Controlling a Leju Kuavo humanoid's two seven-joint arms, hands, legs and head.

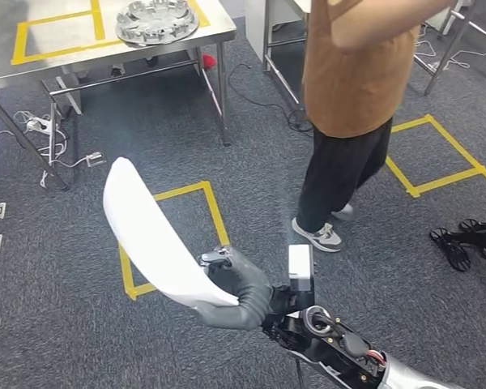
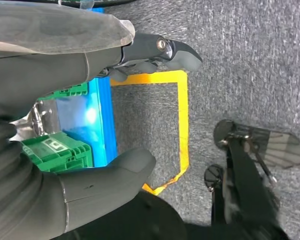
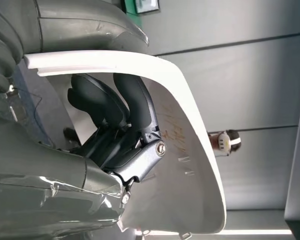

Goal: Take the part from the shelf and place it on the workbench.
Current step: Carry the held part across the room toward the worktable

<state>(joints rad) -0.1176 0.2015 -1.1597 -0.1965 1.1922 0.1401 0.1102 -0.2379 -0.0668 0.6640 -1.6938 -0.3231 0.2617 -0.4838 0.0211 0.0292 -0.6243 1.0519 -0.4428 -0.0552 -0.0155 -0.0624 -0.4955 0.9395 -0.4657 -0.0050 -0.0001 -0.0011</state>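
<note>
The right hand (image 1: pixel 237 284) grips the lower end of the curved white plastic shell part (image 1: pixel 149 235), which juts out over the grey carpet, well short of the steel tabletop (image 1: pixel 57 61). Held so far from its middle, it may swing or slip. The left hand (image 2: pixel 65 125) hangs spread, holding nothing.

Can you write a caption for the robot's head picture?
Right hand grips a white part over grey carpet; a person stands nearby.

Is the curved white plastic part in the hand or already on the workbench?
In hand: the right hand grips the curved white plastic part above carpet.
</note>
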